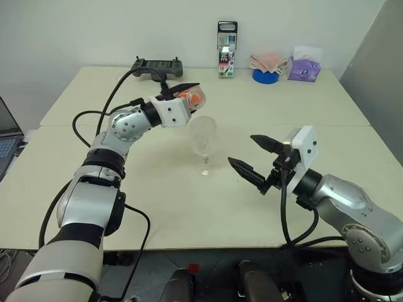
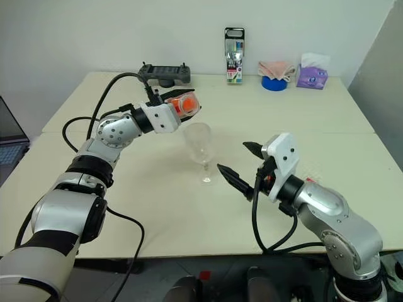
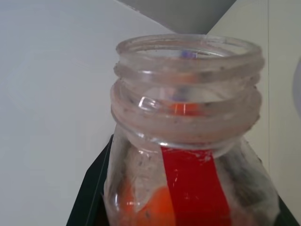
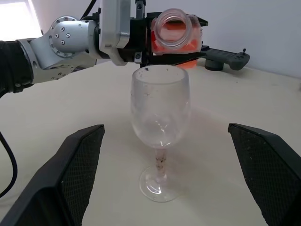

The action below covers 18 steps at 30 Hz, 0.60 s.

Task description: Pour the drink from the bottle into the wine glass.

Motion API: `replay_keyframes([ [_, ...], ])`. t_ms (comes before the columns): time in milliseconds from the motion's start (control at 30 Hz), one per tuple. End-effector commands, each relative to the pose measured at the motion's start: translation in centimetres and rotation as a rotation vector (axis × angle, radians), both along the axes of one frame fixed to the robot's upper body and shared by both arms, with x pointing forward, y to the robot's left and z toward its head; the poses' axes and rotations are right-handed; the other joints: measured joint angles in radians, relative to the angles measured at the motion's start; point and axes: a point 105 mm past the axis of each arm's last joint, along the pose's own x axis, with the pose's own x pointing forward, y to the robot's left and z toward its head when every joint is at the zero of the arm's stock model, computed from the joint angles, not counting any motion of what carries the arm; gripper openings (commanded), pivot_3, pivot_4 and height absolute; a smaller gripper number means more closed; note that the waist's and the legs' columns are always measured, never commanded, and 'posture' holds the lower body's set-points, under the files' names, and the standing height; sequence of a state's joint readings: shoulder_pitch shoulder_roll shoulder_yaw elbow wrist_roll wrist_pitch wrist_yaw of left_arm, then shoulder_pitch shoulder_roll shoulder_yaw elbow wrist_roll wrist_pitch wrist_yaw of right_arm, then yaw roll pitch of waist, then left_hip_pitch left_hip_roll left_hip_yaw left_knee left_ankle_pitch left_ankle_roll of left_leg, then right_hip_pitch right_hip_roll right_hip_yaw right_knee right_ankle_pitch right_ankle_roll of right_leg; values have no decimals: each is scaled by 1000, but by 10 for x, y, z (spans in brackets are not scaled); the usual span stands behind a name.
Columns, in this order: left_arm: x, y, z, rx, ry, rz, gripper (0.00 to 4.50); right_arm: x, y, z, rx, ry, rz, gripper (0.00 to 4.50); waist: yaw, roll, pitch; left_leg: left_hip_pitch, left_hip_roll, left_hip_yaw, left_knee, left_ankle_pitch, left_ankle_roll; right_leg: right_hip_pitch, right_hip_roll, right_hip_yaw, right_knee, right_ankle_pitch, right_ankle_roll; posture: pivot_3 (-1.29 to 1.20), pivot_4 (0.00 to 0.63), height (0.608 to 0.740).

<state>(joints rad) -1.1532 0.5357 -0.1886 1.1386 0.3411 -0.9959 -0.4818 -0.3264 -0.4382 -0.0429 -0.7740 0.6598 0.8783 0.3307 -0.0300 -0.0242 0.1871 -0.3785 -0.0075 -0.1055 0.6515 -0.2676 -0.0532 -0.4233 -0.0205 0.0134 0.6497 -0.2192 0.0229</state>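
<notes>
My left gripper is shut on the bottle, which lies tipped nearly level with its uncapped mouth just above the rim of the wine glass. The orange-red drink pools inside the bottle; a red label strip runs down its side. The wine glass stands upright on the table with no liquid visible in its bowl. Over the table's middle, my right gripper stands open, close beside the glass and pointing at it, fingers spread wide either side of it in the right wrist view.
At the table's far edge stand a tall marker pack, a black controller, a blue roll with a cloth on it and a purple tissue pack. A laptop sits off the left side.
</notes>
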Motion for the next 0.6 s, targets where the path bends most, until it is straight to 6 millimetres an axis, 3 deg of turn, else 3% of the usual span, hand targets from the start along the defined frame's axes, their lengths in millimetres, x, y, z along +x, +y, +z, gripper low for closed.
replay_keyframes([
  [33, -4, -2, 29, 0, -113, -15, 1689, 2, -6, 9, 7, -24, -24, 4500, 0, 0, 0, 0, 0, 0, 0, 0, 0, 0, 0, 0, 0, 0, 0, 0, 150, 740],
  [600, -7, -1, 32, 99, -258, 7, 1689, 6, -10, 7, -30, -21, -37, 4500, -1, 0, 0, 0, 0, 0, 1, 0, 0, 0, 0, 0, 1, 0, 0, 0, 150, 740],
])
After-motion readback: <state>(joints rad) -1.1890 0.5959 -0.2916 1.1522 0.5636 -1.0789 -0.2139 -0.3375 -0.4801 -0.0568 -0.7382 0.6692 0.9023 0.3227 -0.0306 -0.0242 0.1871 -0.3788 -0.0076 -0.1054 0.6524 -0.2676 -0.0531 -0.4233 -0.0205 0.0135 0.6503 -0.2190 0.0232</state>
